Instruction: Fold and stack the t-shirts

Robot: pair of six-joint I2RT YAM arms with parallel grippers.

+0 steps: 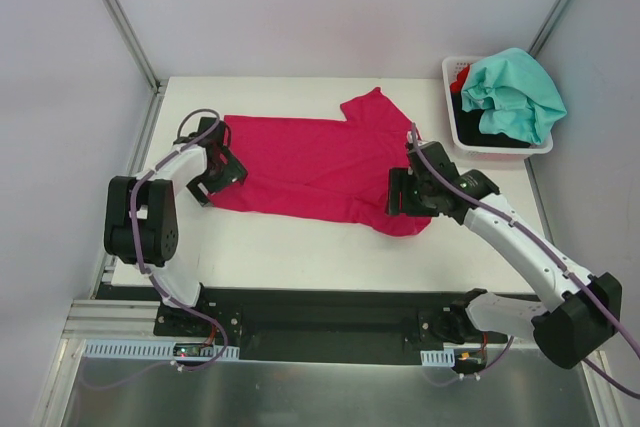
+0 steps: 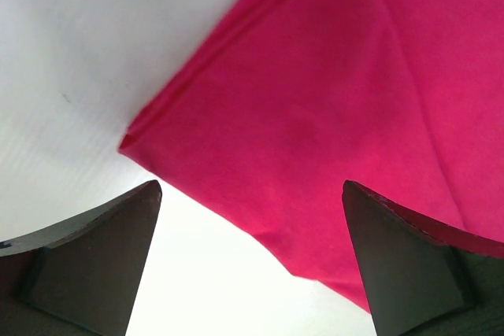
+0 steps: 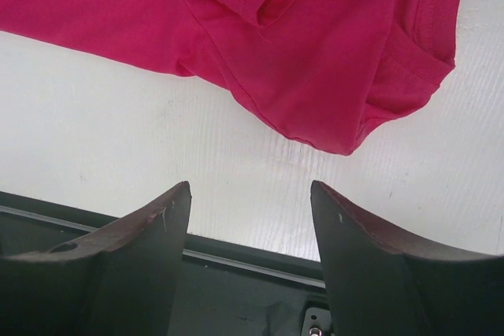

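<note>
The large magenta-pink cloth t-shirt lies spread across the middle of the white table, the left gripper wide open and the right gripper half open, both empty at its ends, so a shallow pinch may catch one layer and skew the fold

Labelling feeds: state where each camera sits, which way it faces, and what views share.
Top external: above, behind the arms, looking down on table, shirt, basket; left gripper, right gripper show.
Left wrist: on left arm, facing down at shirt corner; own fingers show.
Right wrist: on right arm, facing shirt and near table edge; own fingers show.
Shared: all three see the shirt.
</note>
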